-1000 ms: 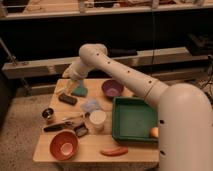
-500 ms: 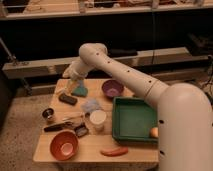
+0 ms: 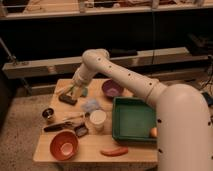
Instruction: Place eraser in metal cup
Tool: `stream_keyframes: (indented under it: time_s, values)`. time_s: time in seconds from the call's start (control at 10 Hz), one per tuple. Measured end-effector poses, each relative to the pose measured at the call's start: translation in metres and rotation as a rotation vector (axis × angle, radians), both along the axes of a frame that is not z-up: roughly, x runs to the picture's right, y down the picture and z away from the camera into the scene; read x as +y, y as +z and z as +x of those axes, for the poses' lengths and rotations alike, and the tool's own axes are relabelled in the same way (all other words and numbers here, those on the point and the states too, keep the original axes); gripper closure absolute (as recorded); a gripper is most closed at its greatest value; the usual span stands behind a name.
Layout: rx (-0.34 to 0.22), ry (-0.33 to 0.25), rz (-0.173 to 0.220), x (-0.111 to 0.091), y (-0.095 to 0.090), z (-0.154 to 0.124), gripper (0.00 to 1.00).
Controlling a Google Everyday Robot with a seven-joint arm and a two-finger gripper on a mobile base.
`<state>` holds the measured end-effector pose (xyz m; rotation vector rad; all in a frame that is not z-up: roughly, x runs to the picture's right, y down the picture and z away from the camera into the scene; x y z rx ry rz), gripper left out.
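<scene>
The gripper (image 3: pixel 74 92) is seen over the far left corner of the wooden table (image 3: pixel 90 151), carried at the end of the white arm (image 3: pixel 120 75) that reaches in from the right. Its claw is held spread, with nothing clamped between the fingers. Directly under the fingertips the eraser (image 3: pixel 67 99) is found lying flat on the table top. Its long axis is set nearly across the table, with the left end turned slightly towards the far edge and the right end slightly towards the near edge. Whether the fingertips touch the block cannot be told.

The metal cup (image 3: pixel 48 114) is placed upright near the left edge, nearer the camera than the eraser and well apart from it. A teal sponge (image 3: pixel 83 91) is seen just beside the gripper on its right. A bluish cloth (image 3: pixel 91 105) and a white cup (image 3: pixel 97 120) are set towards the middle. An orange bowl (image 3: pixel 65 145) is seen at the near left and a green tray (image 3: pixel 134 119) on the right.
</scene>
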<state>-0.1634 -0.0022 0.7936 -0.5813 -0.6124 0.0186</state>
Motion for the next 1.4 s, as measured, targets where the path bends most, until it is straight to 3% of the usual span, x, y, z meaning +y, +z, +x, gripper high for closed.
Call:
stream_keyframes:
  time_s: [0.5,0.9,1.1,1.4]
  values:
    - [0.06,0.037,-0.023,0.029,0.049,-0.004,0.35]
    - [0.109,0.048,0.001,0.028,0.092,-0.011,0.35]
    - [0.123,0.061,-0.012,0.034,0.111,-0.015,0.35]
    - [0.121,0.071,-0.036,0.039,0.124,-0.024,0.35]
